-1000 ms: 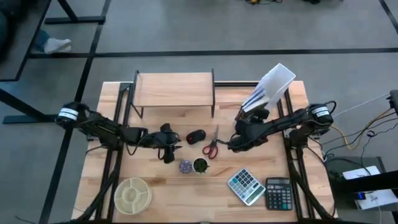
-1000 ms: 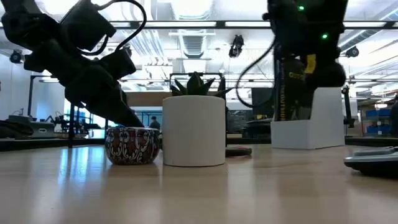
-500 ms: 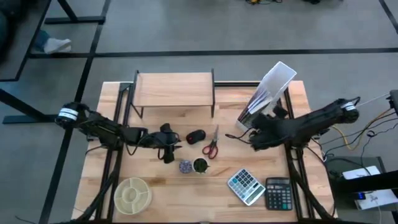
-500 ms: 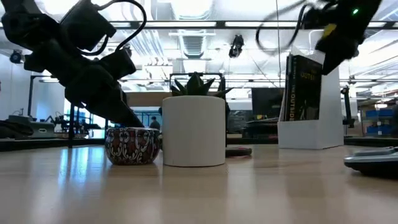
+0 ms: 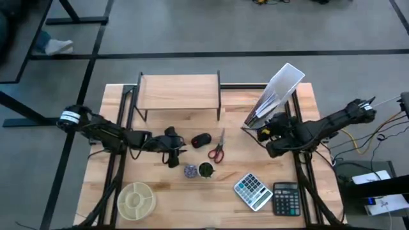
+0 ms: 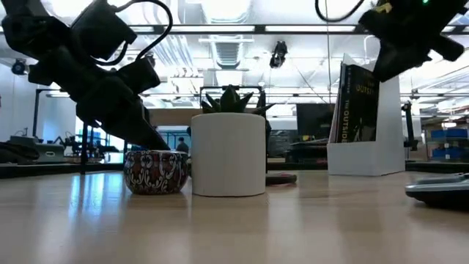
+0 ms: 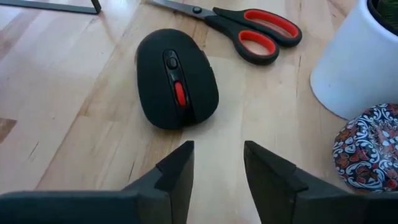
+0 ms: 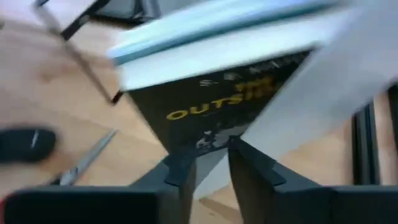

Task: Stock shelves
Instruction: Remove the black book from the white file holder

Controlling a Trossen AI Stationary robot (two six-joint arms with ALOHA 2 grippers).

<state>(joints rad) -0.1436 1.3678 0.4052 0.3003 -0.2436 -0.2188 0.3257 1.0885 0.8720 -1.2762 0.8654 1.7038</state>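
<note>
Finds the shelves (image 5: 179,89) at the far side of the table (image 5: 192,195), left of centre, upright on thin black legs, top board bare. Judges them stiff but light: likely to skid or rock if a load is shoved on sideways, so better to lower stock straight down onto the board. No need to grip the shelves at all.

Shows the right end effector (image 8: 211,155) raised at the right side of the table, just before the white file holder (image 5: 287,80), fingers spread with a narrow gap and nothing between them, aimed at a dark book (image 8: 224,106) with yellow lettering that stands leaning in the holder. Reads as the approach to a first pick. Expects the book to be rigid along the spine, fairly heavy for a two-finger pinch, with a smooth cover that may slip; suggests clamping across the thickness near the spine, toward the middle of the edge, so the pages stay closed and the weight does not swing.

Leaves the left end effector (image 7: 217,155) low over the middle of the table, fingers apart and empty, near a black mouse (image 7: 177,78), with red-handled scissors (image 7: 249,28), a white plant pot (image 6: 229,152) and a patterned bowl (image 6: 155,171) close by.
</note>
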